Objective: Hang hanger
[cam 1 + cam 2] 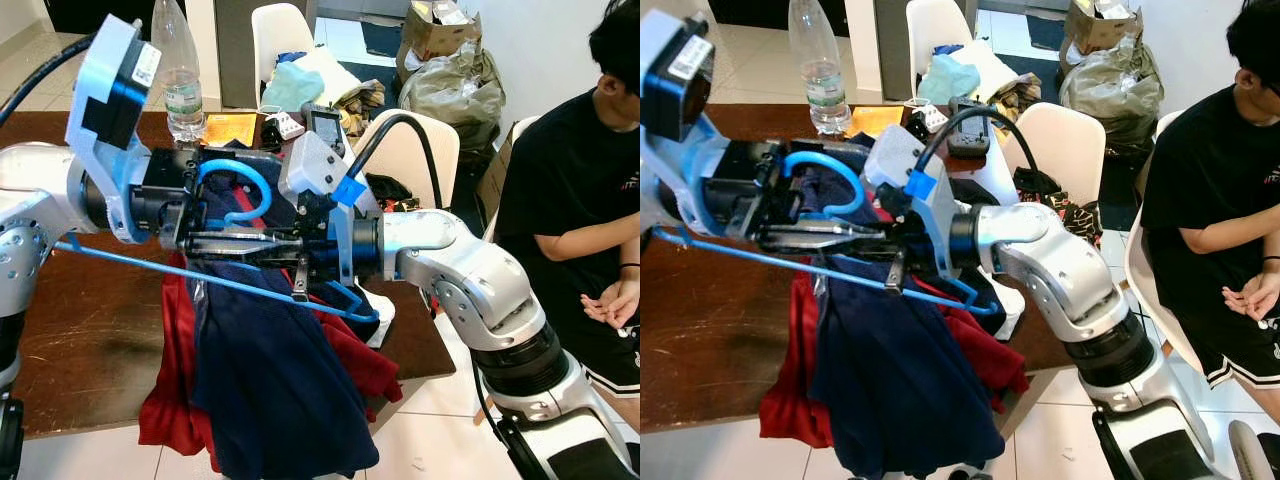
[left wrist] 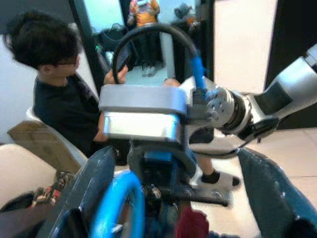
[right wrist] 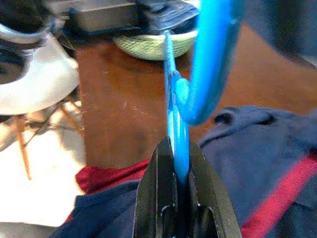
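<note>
A brown table [image 1: 90, 340] is bearing a navy-and-red garment [image 1: 270, 390], which is draping over its near edge. Above the garment, a blue hanger [image 1: 235, 185] is being held level. The right gripper [image 3: 178, 168] is clamping the hanger's neck; the left gripper [image 1: 215, 235] is meeting it there, its fingers' state unclear. A seated person [image 1: 575, 200] is sitting beyond the table's right end.

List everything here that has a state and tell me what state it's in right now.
Blue hanger: lifted off the table, held above the garment.
Right gripper: jaws shut on the hanger.
Left gripper: by the hook, grip unclear.
Navy and red garment: hanging over the table edge.
Plastic bottle: upright.
</note>
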Controlling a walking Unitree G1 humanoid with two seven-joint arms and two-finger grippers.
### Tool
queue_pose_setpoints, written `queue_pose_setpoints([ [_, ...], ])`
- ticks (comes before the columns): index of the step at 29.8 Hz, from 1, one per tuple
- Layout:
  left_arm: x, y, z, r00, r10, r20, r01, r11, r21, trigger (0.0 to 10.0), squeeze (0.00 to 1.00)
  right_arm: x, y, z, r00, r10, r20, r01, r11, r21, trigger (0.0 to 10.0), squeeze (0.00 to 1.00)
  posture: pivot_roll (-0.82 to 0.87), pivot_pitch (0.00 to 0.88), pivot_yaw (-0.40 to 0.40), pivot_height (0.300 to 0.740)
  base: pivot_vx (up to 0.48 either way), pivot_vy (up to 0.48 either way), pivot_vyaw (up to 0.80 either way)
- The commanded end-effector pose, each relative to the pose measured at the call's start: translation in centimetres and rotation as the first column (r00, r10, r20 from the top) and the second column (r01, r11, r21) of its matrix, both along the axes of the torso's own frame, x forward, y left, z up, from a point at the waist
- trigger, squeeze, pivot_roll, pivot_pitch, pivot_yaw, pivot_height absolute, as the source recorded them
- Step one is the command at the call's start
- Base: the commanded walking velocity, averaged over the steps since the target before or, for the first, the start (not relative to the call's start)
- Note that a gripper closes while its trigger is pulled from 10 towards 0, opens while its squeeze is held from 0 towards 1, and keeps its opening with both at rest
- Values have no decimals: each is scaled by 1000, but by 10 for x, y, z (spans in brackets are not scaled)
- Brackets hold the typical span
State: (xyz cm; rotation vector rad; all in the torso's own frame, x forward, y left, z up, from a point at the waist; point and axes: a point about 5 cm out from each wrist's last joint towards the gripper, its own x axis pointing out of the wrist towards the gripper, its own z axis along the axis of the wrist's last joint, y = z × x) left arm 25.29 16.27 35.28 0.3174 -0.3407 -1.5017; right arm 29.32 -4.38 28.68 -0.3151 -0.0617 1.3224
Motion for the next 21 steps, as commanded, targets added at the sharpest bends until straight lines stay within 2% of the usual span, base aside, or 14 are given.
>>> queue_pose_setpoints([
  [1,-6,3,4,1000,-1,21,1,1000,7,10000,1000,6,-7,-7,998,-52,-20,52,999,-5,0,0,160,112,-64,740,0,0,0],
  [4,-11,31,18,990,125,60,-123,991,-43,10000,1000,31,-34,-10,967,-254,-32,255,967,26,0,0,171,115,-69,740,0,0,0],
  [5,-11,31,18,990,125,60,-123,991,-43,10000,1000,31,-34,-10,967,-254,-32,255,967,26,0,0,171,115,-69,740,0,0,0],
  [6,-10,50,19,970,234,69,-230,971,-61,10000,1000,44,-52,-7,930,-366,-34,367,928,61,0,0,180,117,-70,740,0,0,0],
  [9,-9,65,18,944,324,67,-319,945,-71,10000,1000,52,-65,-4,899,-437,-40,439,894,90,0,0,182,119,-70,740,0,0,0],
  [11,-10,94,4,887,460,29,-458,887,-62,10000,1000,58,-86,2,863,-504,-35,504,854,127,0,0,184,120,-73,740,0,0,0],
  [12,-10,94,4,887,460,29,-458,887,-62,10000,1000,58,-86,2,863,-504,-35,504,854,127,0,0,184,120,-73,740,0,0,0],
  [14,-11,121,-5,792,610,14,-607,791,-75,10000,1000,58,-107,11,850,-527,-20,522,836,167,0,0,189,121,-75,740,0,0,0],
  [15,-11,121,-5,792,610,14,-607,791,-75,10000,1000,58,-107,11,850,-527,-20,522,836,167,0,0,189,121,-75,740,0,0,0],
  [16,-10,130,-5,743,669,13,-665,741,-93,10000,1000,59,-115,15,840,-541,-20,535,823,191,0,0,192,122,-77,740,0,0,0],
  [18,-10,130,-5,743,669,13,-665,741,-93,10000,1000,59,-115,15,840,-541,-20,535,823,191,0,0,192,122,-77,740,0,0,0],
  [19,-10,136,-3,696,718,4,-711,691,-129,10000,439,59,-122,21,834,-552,-30,541,805,244,0,0,196,123,-77,740,0,0,0],
  [20,-7,140,-1,638,770,-8,-759,628,-172,10000,0,59,-127,29,831,-555,-51,538,776,328,0,0,200,128,-76,740,0,0,0],
  [21,-3,143,0,572,819,-55,-806,548,-224,10000,0,60,-129,34,831,-548,-93,532,737,417,0,0,202,134,-74,740,0,0,0],
])
